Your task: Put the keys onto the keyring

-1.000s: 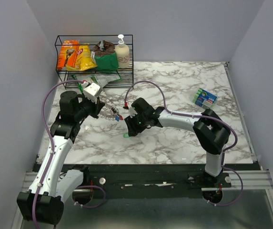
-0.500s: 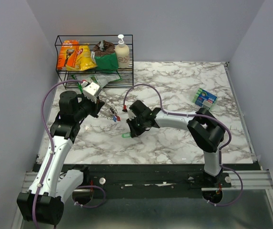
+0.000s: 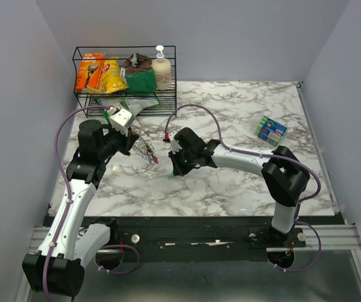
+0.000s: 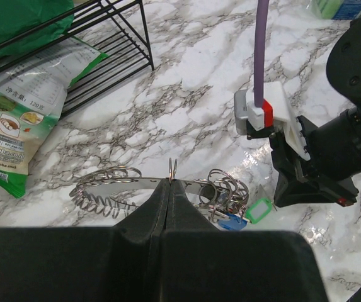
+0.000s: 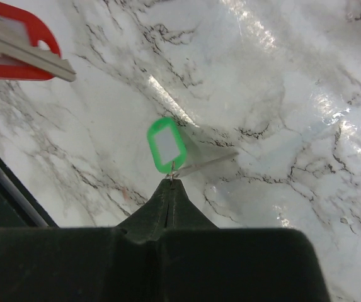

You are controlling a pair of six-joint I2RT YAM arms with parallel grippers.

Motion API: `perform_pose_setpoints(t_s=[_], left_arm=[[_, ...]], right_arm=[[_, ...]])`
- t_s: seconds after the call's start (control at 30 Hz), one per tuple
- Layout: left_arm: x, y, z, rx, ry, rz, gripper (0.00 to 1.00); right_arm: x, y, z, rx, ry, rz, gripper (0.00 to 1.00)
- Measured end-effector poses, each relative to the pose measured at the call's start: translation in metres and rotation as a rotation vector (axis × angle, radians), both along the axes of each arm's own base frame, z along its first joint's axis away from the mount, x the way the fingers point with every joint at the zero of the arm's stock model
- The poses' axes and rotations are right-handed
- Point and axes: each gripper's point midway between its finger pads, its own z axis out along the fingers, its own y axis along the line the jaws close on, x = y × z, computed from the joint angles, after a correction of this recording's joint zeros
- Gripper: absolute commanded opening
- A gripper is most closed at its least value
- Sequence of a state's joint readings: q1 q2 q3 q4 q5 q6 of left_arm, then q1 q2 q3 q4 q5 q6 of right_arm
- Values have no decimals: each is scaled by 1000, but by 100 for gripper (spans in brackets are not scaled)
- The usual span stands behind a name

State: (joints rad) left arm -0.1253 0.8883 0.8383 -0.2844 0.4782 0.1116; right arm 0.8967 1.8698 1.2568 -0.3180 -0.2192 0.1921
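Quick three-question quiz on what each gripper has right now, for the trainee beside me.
1. True or false: the left gripper is open above the keyring.
2. Which tag colour does the right gripper pinch? A red, B green, C blue.
3. In the right wrist view, what lies at top left?
Key: 1 false, it is shut on the keyring. 2 B, the green key. 3 The red key.

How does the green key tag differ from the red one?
The green tag is pinched at one end by the shut right gripper; the red tag is not in that grip. The green tag shows whole; the red tag is cut off by the picture's edge. Both are rounded plastic frames.
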Motion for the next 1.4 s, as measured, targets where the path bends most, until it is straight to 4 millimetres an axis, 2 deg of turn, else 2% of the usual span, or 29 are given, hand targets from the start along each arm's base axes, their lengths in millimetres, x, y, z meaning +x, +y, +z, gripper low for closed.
perform_pose_setpoints(t_s=[0.2, 0.47, 0.63, 0.77, 0.87, 0.97, 1.17, 1.4], left_arm=[[-3, -8, 1, -18, 0, -49, 0], [-3, -29, -4, -70, 78, -171, 0], [-6, -42, 5, -110, 82, -252, 0], [-11, -53, 10, -120, 66, -295, 0], [-19, -68, 14, -108, 48, -354, 0], [-25, -82, 26, -85, -2, -411, 0], [-34, -104, 56, -39, -128, -503, 0], [-31, -127, 73, 20, -227, -579, 0]], right_arm=[[4, -1, 32, 45, -77, 14, 1], [4, -15, 86, 113, -227, 77, 1], [1, -33, 124, 177, -305, 112, 1], [7, -54, 168, 258, -384, 112, 1], [8, -68, 198, 317, -445, 119, 1], [-2, -74, 218, 373, -473, 173, 1], [-28, -75, 235, 427, -467, 295, 1], [-42, -82, 241, 433, -471, 338, 1]])
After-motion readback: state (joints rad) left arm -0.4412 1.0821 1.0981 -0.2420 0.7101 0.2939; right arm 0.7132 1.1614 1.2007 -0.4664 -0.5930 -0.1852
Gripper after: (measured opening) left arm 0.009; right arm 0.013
